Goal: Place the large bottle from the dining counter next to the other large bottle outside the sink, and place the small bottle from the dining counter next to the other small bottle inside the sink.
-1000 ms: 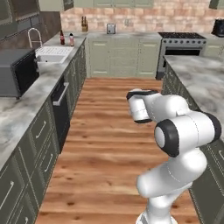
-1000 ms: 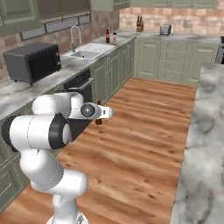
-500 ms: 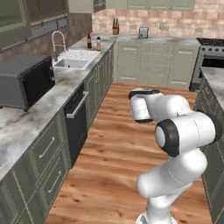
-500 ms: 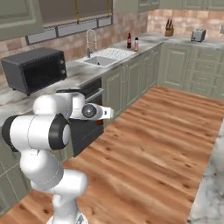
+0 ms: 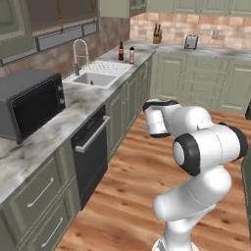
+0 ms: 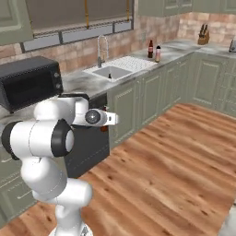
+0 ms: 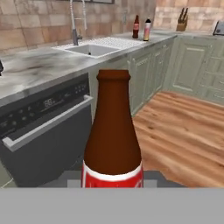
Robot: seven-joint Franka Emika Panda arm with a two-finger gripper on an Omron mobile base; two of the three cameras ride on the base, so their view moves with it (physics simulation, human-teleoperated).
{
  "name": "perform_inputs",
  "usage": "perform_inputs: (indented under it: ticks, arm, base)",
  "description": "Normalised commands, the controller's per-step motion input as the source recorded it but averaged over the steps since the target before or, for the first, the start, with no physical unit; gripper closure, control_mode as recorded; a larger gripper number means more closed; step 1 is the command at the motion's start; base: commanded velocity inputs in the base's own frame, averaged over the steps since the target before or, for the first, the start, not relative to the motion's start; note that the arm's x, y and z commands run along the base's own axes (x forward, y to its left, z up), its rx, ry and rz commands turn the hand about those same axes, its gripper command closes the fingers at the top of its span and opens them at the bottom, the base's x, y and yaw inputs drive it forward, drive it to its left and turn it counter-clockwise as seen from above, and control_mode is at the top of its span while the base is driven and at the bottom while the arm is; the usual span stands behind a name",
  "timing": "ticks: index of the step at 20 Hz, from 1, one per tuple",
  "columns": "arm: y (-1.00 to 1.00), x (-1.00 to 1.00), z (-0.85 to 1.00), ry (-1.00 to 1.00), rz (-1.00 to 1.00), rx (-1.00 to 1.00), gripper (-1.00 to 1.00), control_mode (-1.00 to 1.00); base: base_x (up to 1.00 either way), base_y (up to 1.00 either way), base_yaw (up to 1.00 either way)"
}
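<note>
Small brown bottle (image 7: 113,135) with a red label is seen upright and close in the hand view, gripped low on its body by the closed gripper (image 6: 105,125), whose fingers are visible at the picture's bottom edge there. From the right base view, a dark bit of the bottle can be made out just under the hand, held in the air over the wooden floor (image 6: 175,161) in front of the dishwasher (image 5: 91,152). The sink (image 5: 93,78) is set into the marbled counter (image 5: 59,122) along the wall, with a ribbed drainboard on its far side and a tall chrome tap (image 5: 78,51) at its back edge. Beyond the drainboard, towards the far end of the counter, a dark brown bottle with a red label (image 5: 121,51) and a pink-orange bottle (image 5: 131,55) are standing just beside each other. A black microwave (image 5: 30,103) is placed on the near stretch of the same counter. Near the far corner a knife block (image 5: 156,34) and a toaster (image 5: 191,42) are set against the brick wall.
</note>
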Motion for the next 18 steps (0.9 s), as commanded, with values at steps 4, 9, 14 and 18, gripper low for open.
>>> perform_inputs:
  ticks: [4,9,14,18]
  arm:
    - [0.00,0.00,0.00,0.00,0.00,0.00,1.00,1.00]
    - [0.00,0.00,0.00,0.00,0.00,0.00,1.00,1.00]
    - [0.00,0.00,0.00,0.00,0.00,0.00,1.00,1.00]
    - [0.00,0.00,0.00,0.00,0.00,0.00,1.00,1.00]
  base:
    - [1.00,-0.83,0.30]
    - [1.00,-0.85,0.30]
    - [1.00,-0.88,0.28]
    - [1.00,-0.84,0.29]
